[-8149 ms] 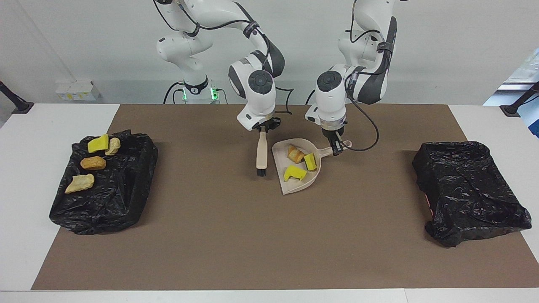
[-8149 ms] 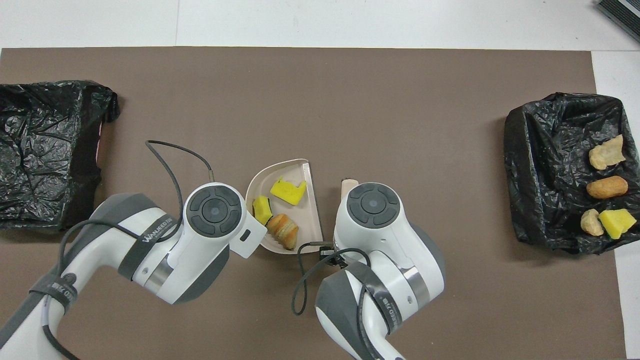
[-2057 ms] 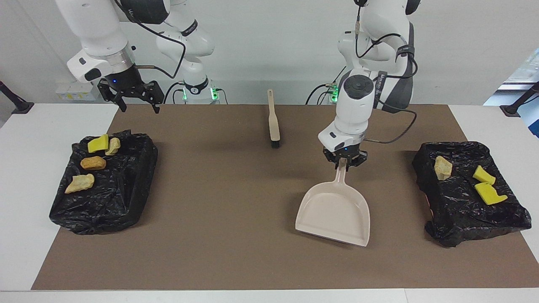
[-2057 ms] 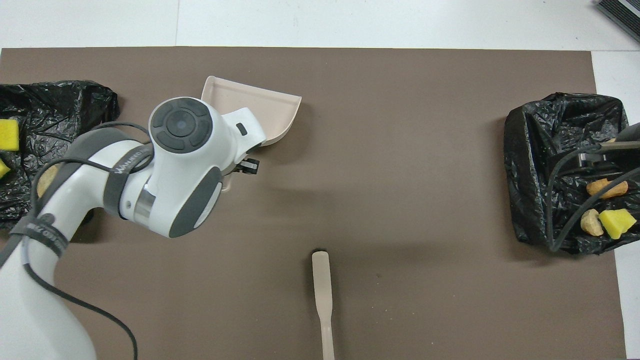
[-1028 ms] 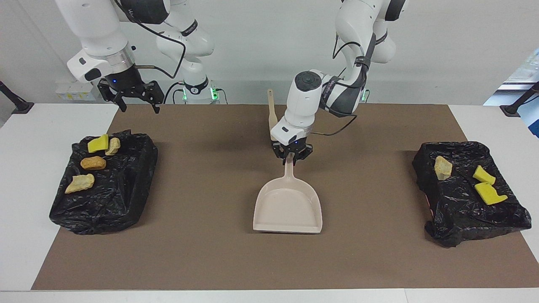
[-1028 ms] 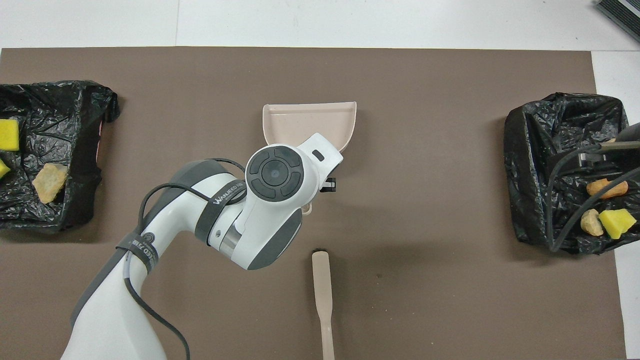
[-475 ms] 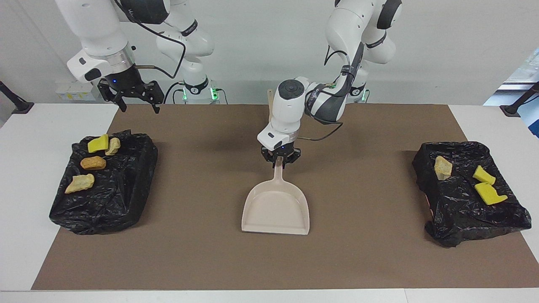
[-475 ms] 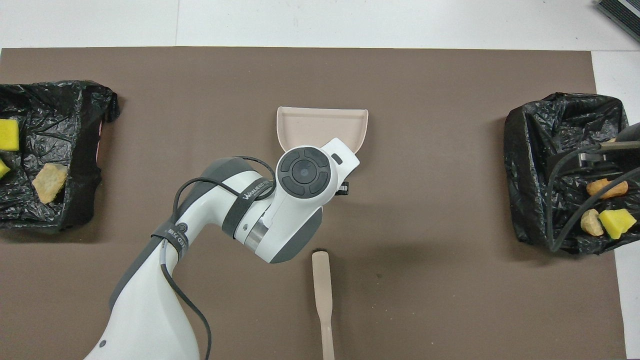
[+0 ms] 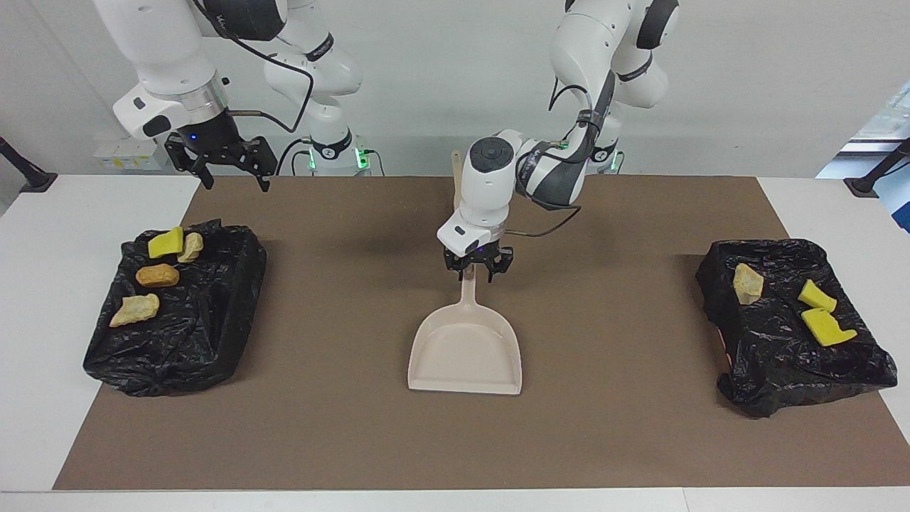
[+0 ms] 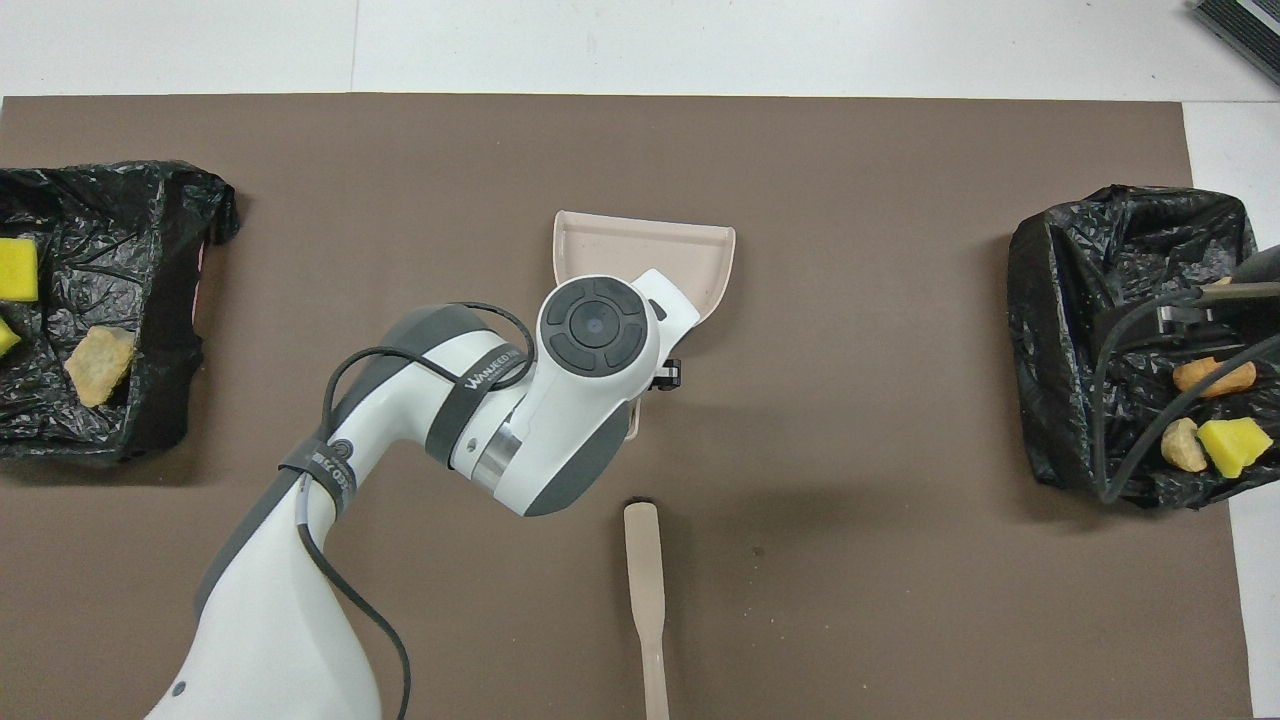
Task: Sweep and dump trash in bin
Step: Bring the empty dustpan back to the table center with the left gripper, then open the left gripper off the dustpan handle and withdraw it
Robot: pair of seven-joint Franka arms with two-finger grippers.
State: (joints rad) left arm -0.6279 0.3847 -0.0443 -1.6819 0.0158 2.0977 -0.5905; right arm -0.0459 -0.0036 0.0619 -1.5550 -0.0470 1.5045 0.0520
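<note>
Since a moment ago, the left hand [image 9: 478, 274] has let its fingers spread at the dustpan [image 9: 466, 352] handle, and the empty dustpan lies flat on the table [image 9: 355, 427], in the middle. I cannot say if the fingers touch the handle. The right hand [image 9: 226, 165] is open and waits over the table edge near the bin [image 9: 206, 313] at its end.

Four scraps [image 9: 156, 276] lie in this bin, three [image 9: 810, 309] in the other bin [image 9: 782, 355]. I judge them light and soft; a pinch across the middle is enough. The brush [image 10: 645, 590] lies nearer to the robots than the dustpan. Nothing blocks the way.
</note>
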